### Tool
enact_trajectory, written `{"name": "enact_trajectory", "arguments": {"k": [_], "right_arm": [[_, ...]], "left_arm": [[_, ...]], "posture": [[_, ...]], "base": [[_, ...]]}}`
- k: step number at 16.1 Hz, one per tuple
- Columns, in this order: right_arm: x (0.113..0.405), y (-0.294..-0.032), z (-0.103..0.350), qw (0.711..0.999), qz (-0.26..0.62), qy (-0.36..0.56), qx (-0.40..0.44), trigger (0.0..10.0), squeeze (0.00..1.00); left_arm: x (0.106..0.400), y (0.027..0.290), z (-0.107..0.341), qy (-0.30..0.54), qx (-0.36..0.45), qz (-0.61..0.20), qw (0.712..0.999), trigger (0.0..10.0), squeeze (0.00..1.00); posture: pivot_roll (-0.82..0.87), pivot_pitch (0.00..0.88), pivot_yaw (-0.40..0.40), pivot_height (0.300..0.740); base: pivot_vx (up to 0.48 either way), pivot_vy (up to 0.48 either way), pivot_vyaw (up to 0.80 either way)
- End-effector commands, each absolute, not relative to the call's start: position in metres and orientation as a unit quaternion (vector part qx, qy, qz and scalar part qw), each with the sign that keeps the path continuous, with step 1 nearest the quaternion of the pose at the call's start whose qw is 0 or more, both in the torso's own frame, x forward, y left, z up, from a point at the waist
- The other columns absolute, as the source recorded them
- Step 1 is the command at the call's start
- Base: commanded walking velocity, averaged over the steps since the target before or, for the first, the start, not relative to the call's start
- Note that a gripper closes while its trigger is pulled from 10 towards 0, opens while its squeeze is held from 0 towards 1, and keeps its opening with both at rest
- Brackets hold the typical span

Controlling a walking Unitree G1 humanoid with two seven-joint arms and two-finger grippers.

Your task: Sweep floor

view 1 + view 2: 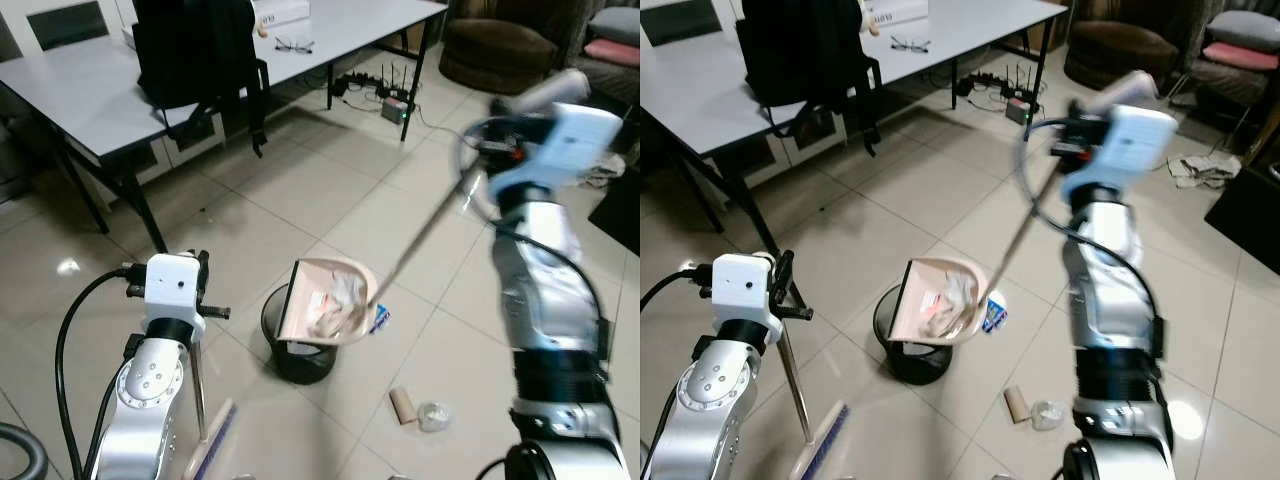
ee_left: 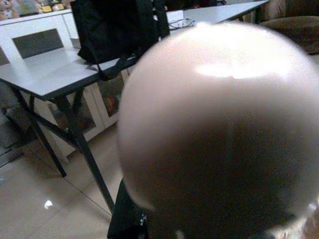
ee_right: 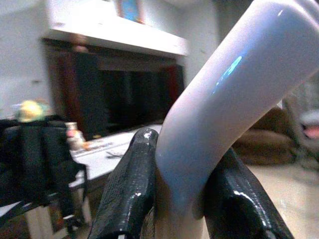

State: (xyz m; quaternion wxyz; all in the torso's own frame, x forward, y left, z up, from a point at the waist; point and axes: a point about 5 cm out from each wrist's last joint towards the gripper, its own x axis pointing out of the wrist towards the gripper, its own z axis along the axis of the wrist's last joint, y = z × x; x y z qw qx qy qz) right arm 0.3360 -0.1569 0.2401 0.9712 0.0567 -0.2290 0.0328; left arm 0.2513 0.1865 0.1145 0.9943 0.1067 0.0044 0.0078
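Note:
My right gripper (image 1: 1068, 140) is raised at the right and shut on the long pale handle (image 1: 425, 230) of a beige dustpan (image 1: 325, 300). In the right wrist view both black fingers (image 3: 129, 189) clamp that handle. The pan is tipped over a black round bin (image 1: 300, 362), with paper scraps lying in it. My left gripper (image 1: 203, 290) is low at the left, shut on the thin pole (image 1: 198, 385) of a broom whose head (image 1: 215, 445) rests on the tiles. A pale rounded knob (image 2: 219, 124) looms close in the left wrist view.
A cardboard roll (image 1: 402, 405), a clear plastic scrap (image 1: 434, 416) and a blue-white wrapper (image 1: 381, 318) lie on the tiles beside the bin. Behind stands a grey table (image 1: 90, 90) with a black backpack (image 1: 195, 45) and glasses (image 1: 293, 44). Cables and a router (image 1: 395, 100) sit under it.

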Motion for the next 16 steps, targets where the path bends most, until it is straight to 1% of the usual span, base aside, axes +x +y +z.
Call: {"name": "enact_trajectory", "arguments": {"k": [1, 2, 4, 7, 9, 13, 15, 16], "right_arm": [[0.333, -0.146, 0.260, 0.955, 0.064, -0.286, 0.046, 10.0, 0.00], [0.332, -0.141, 0.260, 0.952, 0.079, -0.293, 0.038, 10.0, 0.00], [0.323, -0.114, 0.259, 0.933, 0.153, -0.325, -0.008, 10.0, 0.00], [0.312, -0.084, 0.246, 0.907, 0.226, -0.350, -0.063, 10.0, 0.00], [0.304, -0.067, 0.236, 0.884, 0.281, -0.357, -0.111, 10.0, 0.00], [0.292, -0.047, 0.219, 0.855, 0.345, -0.357, -0.149, 10.0, 0.00], [0.281, -0.036, 0.204, 0.831, 0.389, -0.354, -0.183, 10.0, 0.00], [0.278, -0.034, 0.201, 0.826, 0.395, -0.357, -0.187, 10.0, 0.00]], "left_arm": [[0.252, 0.185, 0.119, -0.005, 0.110, 0.002, 0.994, 10.0, 0.00], [0.252, 0.185, 0.119, -0.005, 0.110, 0.002, 0.994, 10.0, 0.00], [0.252, 0.185, 0.119, -0.005, 0.111, 0.002, 0.994, 10.0, 0.00], [0.252, 0.183, 0.119, -0.007, 0.111, 0.000, 0.994, 10.0, 0.00], [0.253, 0.182, 0.119, -0.008, 0.112, -0.003, 0.994, 10.0, 0.00], [0.253, 0.183, 0.118, -0.006, 0.112, -0.001, 0.994, 10.0, 0.00], [0.253, 0.182, 0.118, -0.006, 0.112, -0.001, 0.994, 10.0, 0.00], [0.253, 0.181, 0.118, -0.006, 0.112, -0.002, 0.994, 10.0, 0.00]], "posture": [[0.02, 0.024, 0.007, 0.740], [0.02, 0.024, 0.007, 0.740], [0.02, 0.019, 0.007, 0.740], [0.02, 0.014, 0.005, 0.740], [0.02, 0.013, 0.006, 0.740], [0.02, 0.019, 0.002, 0.740], [0.02, 0.019, 0.001, 0.740], [0.02, 0.020, 0.000, 0.740]], "base": [[0.000, 0.000, 0.00], [0.000, 0.000, 0.00], [0.000, 0.000, 0.00], [0.000, 0.000, 0.00], [0.000, 0.000, 0.00], [0.000, 0.000, 0.00], [0.000, 0.000, 0.00], [0.000, 0.000, 0.00]]}}
